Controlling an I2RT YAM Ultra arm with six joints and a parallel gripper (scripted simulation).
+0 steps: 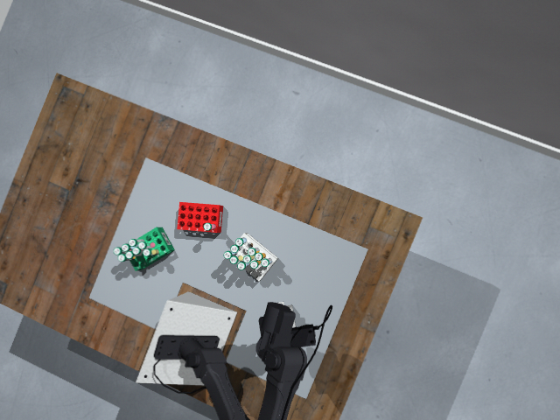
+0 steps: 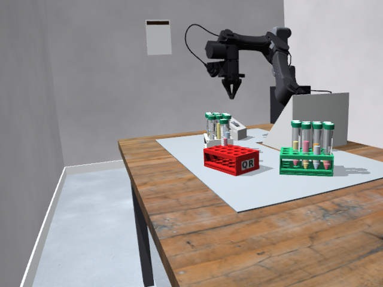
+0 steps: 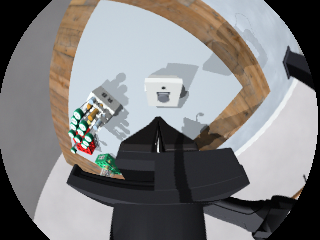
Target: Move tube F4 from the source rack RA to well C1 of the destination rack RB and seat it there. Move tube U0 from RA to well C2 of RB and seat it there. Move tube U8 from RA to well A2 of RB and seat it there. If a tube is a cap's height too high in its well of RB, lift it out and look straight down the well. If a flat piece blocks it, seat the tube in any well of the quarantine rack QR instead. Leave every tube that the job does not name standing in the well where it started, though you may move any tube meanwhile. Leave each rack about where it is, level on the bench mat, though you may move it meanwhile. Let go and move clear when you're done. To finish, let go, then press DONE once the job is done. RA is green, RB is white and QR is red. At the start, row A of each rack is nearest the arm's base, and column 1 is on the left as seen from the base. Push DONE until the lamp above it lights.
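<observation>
My gripper (image 2: 231,97) (image 3: 158,120) is shut and empty, pointing down high above the mat near the DONE box (image 2: 238,133) (image 3: 150,95). The box's button (image 3: 163,98) is grey and its small lamp (image 3: 163,88) looks dark. Green rack RA (image 1: 168,240) (image 2: 306,173) holds several green-capped tubes at its left end in the top view. White rack RB (image 1: 267,252) (image 3: 107,102) holds several upright tubes. Red rack QR (image 1: 194,212) (image 2: 237,165) holds one tube (image 1: 206,226) (image 2: 224,122) in a corner well. Tube labels and well depths are too small to read.
The arm's white base block (image 1: 194,316) (image 2: 321,120) stands at the near side of the bench mat (image 1: 316,262) (image 2: 244,191). In the top view the arm mostly covers the DONE box. Tall tubes rise from RA and RB, with QR between them at the back.
</observation>
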